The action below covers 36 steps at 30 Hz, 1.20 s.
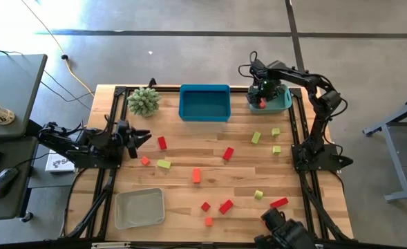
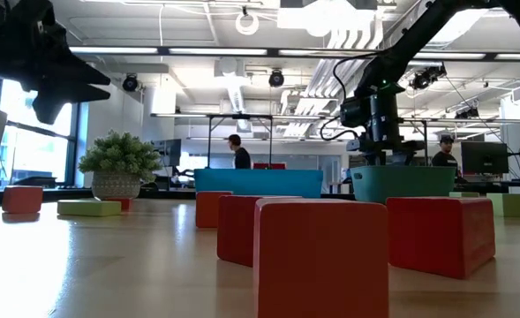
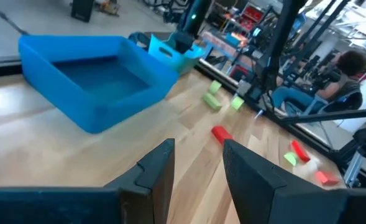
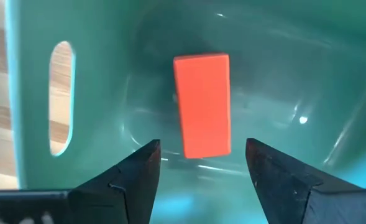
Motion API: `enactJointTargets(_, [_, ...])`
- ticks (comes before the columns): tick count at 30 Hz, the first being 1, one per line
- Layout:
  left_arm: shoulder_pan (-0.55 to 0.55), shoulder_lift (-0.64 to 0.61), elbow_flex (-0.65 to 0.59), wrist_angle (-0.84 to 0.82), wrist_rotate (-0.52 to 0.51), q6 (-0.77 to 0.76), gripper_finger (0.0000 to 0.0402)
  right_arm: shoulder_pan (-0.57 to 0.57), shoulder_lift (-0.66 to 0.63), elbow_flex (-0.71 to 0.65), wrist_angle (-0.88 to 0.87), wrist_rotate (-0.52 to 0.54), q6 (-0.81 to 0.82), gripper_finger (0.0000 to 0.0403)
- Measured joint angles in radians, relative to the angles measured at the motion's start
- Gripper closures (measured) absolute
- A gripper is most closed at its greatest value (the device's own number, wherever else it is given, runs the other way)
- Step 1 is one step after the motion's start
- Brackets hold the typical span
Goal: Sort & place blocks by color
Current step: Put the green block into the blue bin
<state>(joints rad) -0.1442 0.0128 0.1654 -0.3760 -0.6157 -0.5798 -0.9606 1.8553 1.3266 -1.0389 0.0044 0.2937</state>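
Note:
My right gripper (image 1: 262, 93) hangs open over the teal bin (image 1: 280, 104) at the table's far right, pointing down. In the right wrist view a red bar block (image 4: 201, 106) lies on the floor of the teal bin (image 4: 33, 93), below and clear of the open fingers (image 4: 201, 162). Several red, orange and yellow-green blocks lie scattered on the wood, such as a red one (image 1: 228, 153) and a green one (image 1: 164, 164). My left gripper (image 1: 142, 136) waits at the left edge, open with nothing between its fingers (image 3: 198, 155).
A blue tray (image 1: 204, 102) stands at the far middle, with a spiky green plant (image 1: 143, 101) to its left. A pale grey tray (image 1: 139, 207) lies near the front left. People show in the room behind the table in the low view.

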Motion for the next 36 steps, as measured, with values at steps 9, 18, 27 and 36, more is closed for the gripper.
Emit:
enactJointTargets(9, [0.0, 0.0, 0.009, 0.129, -0.005, 0.199, 0.0277, 0.04, -0.13, 0.0, 0.011, 0.01, 0.014, 0.018])
enactJointTargets(18, [0.0, 0.01, 0.107, 0.133, -0.013, 0.35, 0.0277, 0.112, -0.287, 0.0, 0.044, 0.01, 0.08, 0.018])
enactJointTargets(27, [0.0, 0.147, 0.244, 0.112, -0.027, 0.492, 0.0277, 0.202, -0.392, 0.0, 0.083, 0.01, 0.176, 0.0181])
enactJointTargets(36, [0.0, 0.355, 0.401, 0.111, 0.099, 0.671, 0.0277, 0.313, -0.412, 0.0, 0.101, 0.086, 0.23, 0.0181])
